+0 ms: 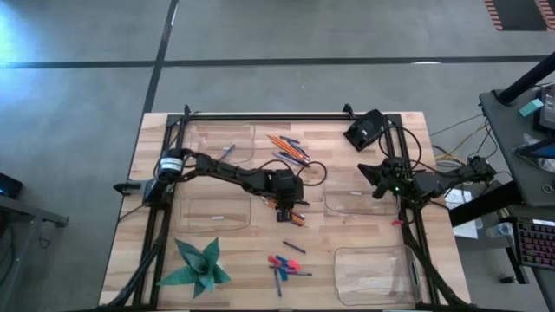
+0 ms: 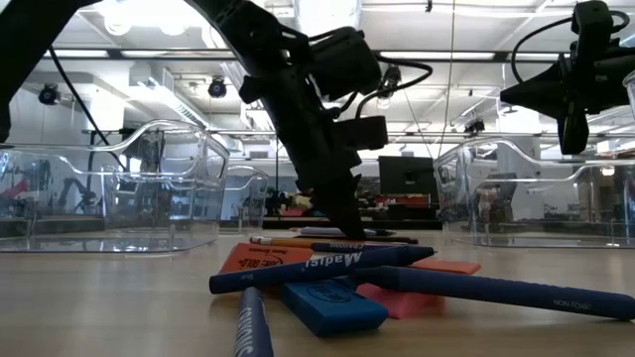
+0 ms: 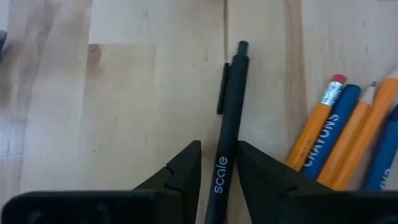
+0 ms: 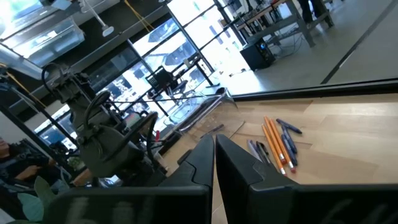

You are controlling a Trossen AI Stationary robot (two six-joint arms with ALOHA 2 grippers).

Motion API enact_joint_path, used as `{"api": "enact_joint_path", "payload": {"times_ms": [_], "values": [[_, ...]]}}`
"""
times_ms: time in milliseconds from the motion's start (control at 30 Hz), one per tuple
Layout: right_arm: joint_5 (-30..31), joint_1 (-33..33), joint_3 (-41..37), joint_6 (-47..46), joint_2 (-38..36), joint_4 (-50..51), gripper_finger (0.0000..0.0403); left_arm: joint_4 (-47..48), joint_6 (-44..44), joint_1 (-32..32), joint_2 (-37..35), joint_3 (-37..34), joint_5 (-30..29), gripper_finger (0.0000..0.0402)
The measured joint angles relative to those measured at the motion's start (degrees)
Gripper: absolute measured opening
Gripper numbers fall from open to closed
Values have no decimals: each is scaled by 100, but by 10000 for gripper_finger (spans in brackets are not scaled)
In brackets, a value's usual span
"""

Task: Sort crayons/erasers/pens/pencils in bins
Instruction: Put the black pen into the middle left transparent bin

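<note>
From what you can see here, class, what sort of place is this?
Probably a robotics lab or workshop: a pale wooden worktable on bare grey concrete floor, exposed ceiling lights, and desks with computer gear behind.

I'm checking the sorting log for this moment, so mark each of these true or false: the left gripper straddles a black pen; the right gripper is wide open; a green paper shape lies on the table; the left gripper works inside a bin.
1. The left gripper has a black pen between its fingers. True.
2. The right gripper is wide open. False: its fingers are shut, with nothing held, at the table's right side.
3. A green paper shape lies on the table. True.
4. The left gripper works inside a bin. False: it is down on bare wood beside orange pencils, outside the bins.
</note>
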State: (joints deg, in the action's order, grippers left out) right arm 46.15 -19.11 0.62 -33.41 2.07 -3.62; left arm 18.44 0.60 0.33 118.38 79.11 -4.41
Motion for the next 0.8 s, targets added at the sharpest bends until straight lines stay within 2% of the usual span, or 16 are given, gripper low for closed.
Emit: {"api": "enact_joint_path", "payload": {"times_ms": [467,800], "values": [[0,0,0,0,0,0,9,-26,-17,54,171,9,208,17],[0,1,0,0,0,0,9,67,25,74,148,218,90,14]]}}
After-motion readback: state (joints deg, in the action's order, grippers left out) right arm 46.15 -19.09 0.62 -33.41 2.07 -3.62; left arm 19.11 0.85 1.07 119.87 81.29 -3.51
